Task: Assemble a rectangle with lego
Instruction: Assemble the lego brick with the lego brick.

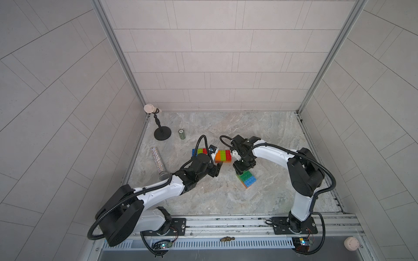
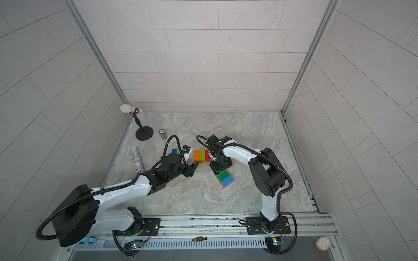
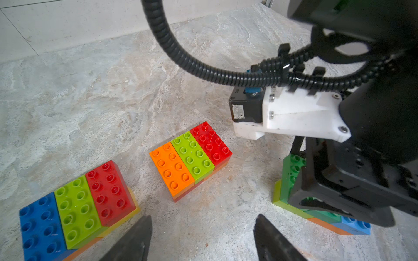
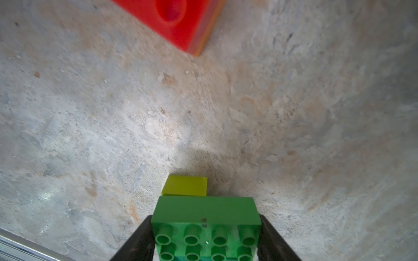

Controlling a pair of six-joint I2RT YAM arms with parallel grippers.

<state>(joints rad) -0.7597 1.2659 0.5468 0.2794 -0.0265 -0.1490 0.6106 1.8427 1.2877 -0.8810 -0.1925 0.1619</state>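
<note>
Lego bricks (image 2: 202, 156) lie in three clumps on the marbled tabletop (image 1: 271, 140). Right of the glittery silver tube (image 1: 158, 161) sits the blue-lime-red slab (image 1: 199, 151) (a lower layer shows beneath). The left gripper (image 3: 202, 222) hangs nearer, facing the gap beside that slab, claw spread wide and empty. Next comes the orange-lime-red slab (image 1: 223, 156). Further right and nearer, the right gripper (image 4: 204, 222) clamps the dark green brick (image 4: 205, 210), which rests on a lime one beside a blue one.

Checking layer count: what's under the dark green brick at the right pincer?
A lime brick pokes out beneath the dark green brick, gripped by the right pincer. The green brick covers how far it runs underneath.
</note>
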